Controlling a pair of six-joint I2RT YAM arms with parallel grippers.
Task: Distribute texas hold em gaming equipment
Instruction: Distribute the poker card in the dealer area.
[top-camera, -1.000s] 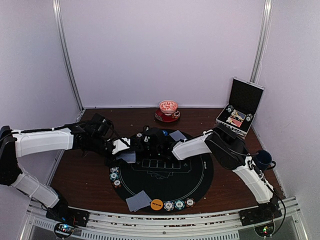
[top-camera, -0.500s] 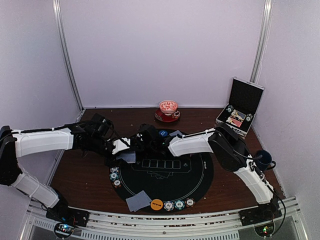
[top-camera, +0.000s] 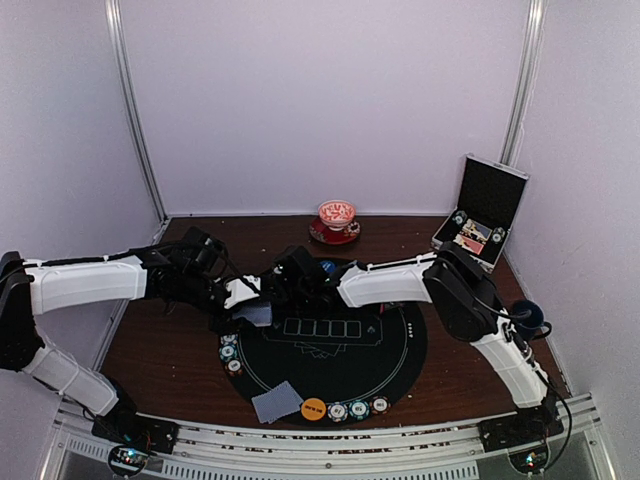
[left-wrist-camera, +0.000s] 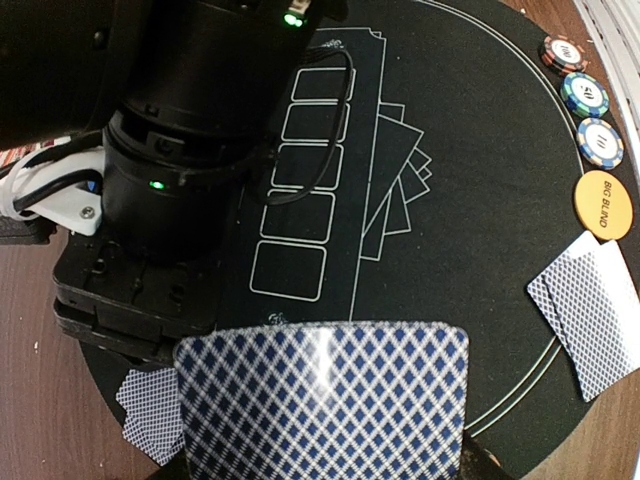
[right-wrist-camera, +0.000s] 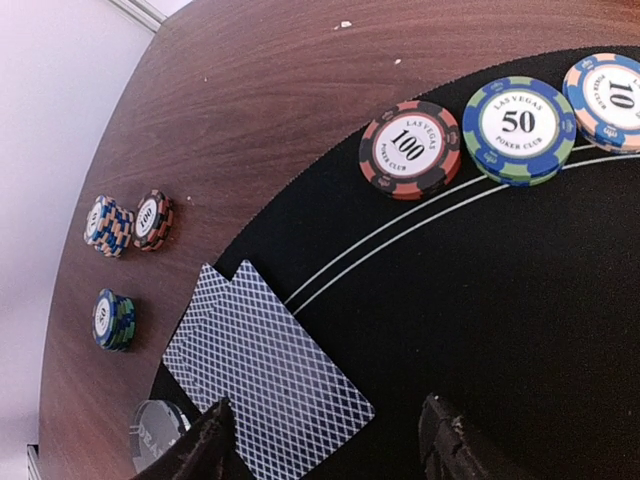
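In the top view my left gripper (top-camera: 248, 306) is shut on a deck of blue-backed playing cards (left-wrist-camera: 320, 400) over the left part of the round black mat (top-camera: 390, 350). My right gripper (top-camera: 287, 277) hangs just beyond it, and its black body (left-wrist-camera: 170, 150) fills the upper left of the left wrist view. Its jaws are open (right-wrist-camera: 330, 445) above two overlapping cards (right-wrist-camera: 262, 372) lying flat on the mat's edge, and nothing is gripped. Three chips (right-wrist-camera: 410, 148) marked 100, 50 and 10 lie along the mat's rim. Near the front lie two more cards (top-camera: 277, 402), an orange disc (top-camera: 313, 408) and chips (top-camera: 359, 408).
Small chip stacks (right-wrist-camera: 108, 225) stand on the brown wood beside the mat. A clear disc (right-wrist-camera: 155, 430) lies by my right gripper's left finger. An open silver-edged case (top-camera: 482, 212) stands at the back right, a red cup on a saucer (top-camera: 337, 219) at the back, and a blue cup (top-camera: 527, 318) at the right.
My right arm has turned and shifted slightly beside the left gripper, and its jaws have widened. Its forearm now covers a card at the mat's far edge. The left arm is still.
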